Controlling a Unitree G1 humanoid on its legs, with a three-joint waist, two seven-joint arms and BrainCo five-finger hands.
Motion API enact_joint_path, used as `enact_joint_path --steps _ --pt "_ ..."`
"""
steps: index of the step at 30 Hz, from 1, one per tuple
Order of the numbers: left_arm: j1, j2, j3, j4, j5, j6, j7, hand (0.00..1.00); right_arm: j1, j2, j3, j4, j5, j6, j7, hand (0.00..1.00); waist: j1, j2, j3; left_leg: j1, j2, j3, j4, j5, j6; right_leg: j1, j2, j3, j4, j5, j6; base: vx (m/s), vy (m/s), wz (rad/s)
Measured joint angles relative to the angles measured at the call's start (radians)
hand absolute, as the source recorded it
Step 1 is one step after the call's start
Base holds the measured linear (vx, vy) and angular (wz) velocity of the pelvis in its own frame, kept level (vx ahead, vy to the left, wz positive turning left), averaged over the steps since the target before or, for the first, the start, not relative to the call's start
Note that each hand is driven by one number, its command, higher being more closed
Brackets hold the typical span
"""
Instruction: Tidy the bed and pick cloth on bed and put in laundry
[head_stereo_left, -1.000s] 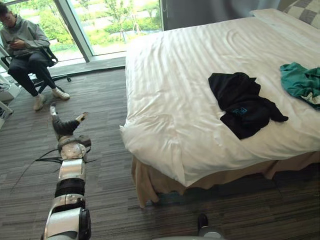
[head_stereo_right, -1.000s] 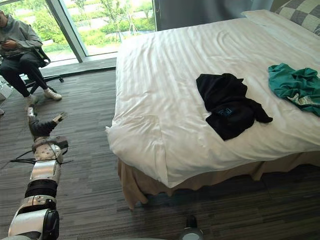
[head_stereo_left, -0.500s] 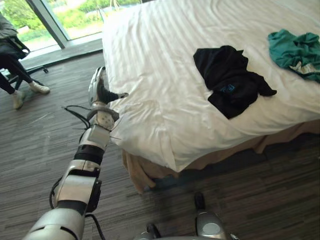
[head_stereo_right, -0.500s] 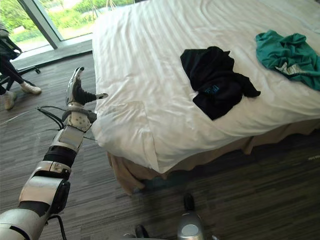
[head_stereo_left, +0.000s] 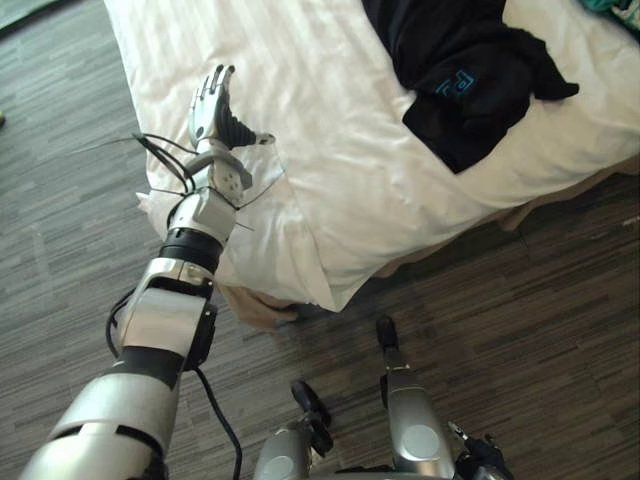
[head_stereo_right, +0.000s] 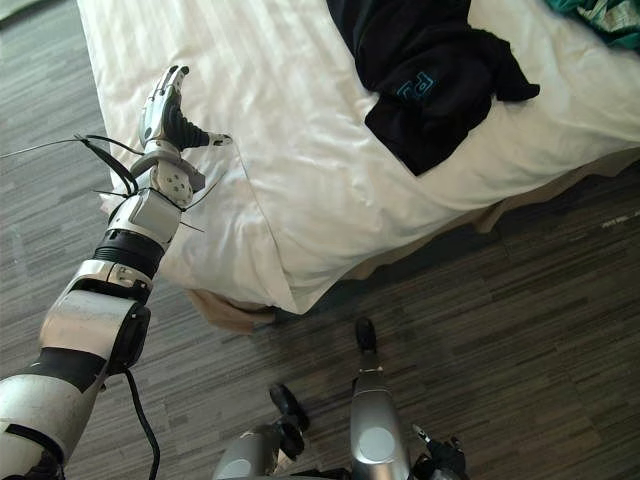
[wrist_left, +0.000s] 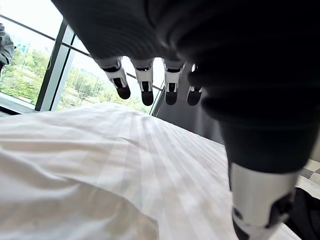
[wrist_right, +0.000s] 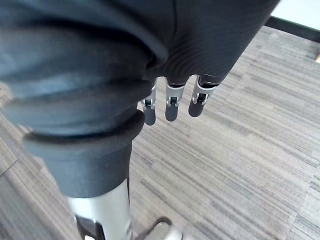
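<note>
Risk first: left hand (head_stereo_left: 214, 108) hovers over the bed (head_stereo_left: 330, 160) at its near corner, fingers straight and spread, thumb out, holding nothing. The black cloth (head_stereo_left: 470, 70) lies well apart from it, off the thumb side and further up the bed. A teal cloth (head_stereo_right: 598, 8) lies beyond that, further from the hand again. If the hand closes where it is, it would likely catch only air, not the folded duvet flap (head_stereo_left: 265, 235) back by its wrist. The long reach to the black cloth could end in a grab on one trailing edge, with the rest dragging. Eye views give the hand-to-cloth gap and the flap. Left wrist view adds that the fingertips (wrist_left: 146, 96) look clear above the sheet, not pressing it. Right wrist view shows the right hand (wrist_right: 171, 106) with relaxed fingers, empty, over the floor (wrist_right: 250, 150).
</note>
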Motion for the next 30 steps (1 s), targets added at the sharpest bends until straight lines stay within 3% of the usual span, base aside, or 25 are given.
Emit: enact_joint_path --steps 2,3,12,20,25,29,30 --pt "-0.002 -0.031 0.008 0.007 0.001 0.005 -0.016 0.00 0.001 0.002 0.017 -0.017 0.000 0.000 0.001 0.00 0.011 -0.002 0.003 -0.022 0.002 0.001 0.011 0.000 0.001 -0.021 -0.005 -0.007 0.003 0.000 0.000 0.01 -0.022 0.13" --pt "-0.002 -0.054 0.011 0.029 0.004 0.007 -0.023 1.00 0.001 0.000 0.026 -0.032 0.000 0.000 -0.001 0.00 0.023 -0.004 0.004 -0.032 0.005 0.014 0.024 0.000 0.001 -0.026 -0.008 -0.010 0.006 0.000 0.000 0.01 -0.020 0.12" --pt "0.008 -0.103 0.014 0.042 0.043 -0.004 -0.069 1.00 -0.003 -0.010 0.057 -0.081 -0.001 0.002 0.000 0.00 0.061 -0.008 0.006 -0.046 0.006 0.045 0.073 -0.023 0.026 -0.023 -0.034 -0.021 0.033 -0.007 0.009 -0.02 0.001 0.07" --pt "0.123 -0.095 -0.042 0.007 0.052 -0.056 -0.125 1.00 -0.003 -0.016 0.057 -0.077 -0.004 0.010 0.001 0.00 0.061 -0.008 0.004 -0.018 0.004 0.015 0.082 -0.033 0.032 0.035 -0.047 -0.051 0.031 -0.016 0.021 -0.02 -0.008 0.10" --pt "0.401 -0.008 -0.069 -0.163 -0.016 -0.090 -0.145 1.00 -0.006 -0.032 0.054 -0.011 -0.036 0.028 0.002 0.00 0.061 -0.005 -0.007 0.057 0.000 -0.026 0.065 -0.023 0.020 0.112 -0.047 -0.087 0.030 -0.021 0.017 0.03 -0.007 0.13" --pt "0.675 0.052 -0.011 -0.181 -0.045 -0.088 -0.146 1.00 -0.005 -0.059 0.054 0.081 -0.068 0.044 0.003 0.00 0.069 0.000 -0.086 0.091 -0.009 -0.081 0.031 -0.007 0.019 0.169 -0.049 -0.137 0.020 -0.041 0.018 0.00 -0.008 0.32" --pt "0.750 0.054 0.018 -0.181 -0.054 -0.087 -0.148 0.00 0.003 -0.066 0.054 0.084 -0.081 0.048 0.004 0.00 0.083 0.005 -0.098 0.112 -0.014 -0.093 0.017 -0.002 0.017 0.197 -0.049 -0.142 0.008 -0.042 0.018 -0.01 0.002 0.27"
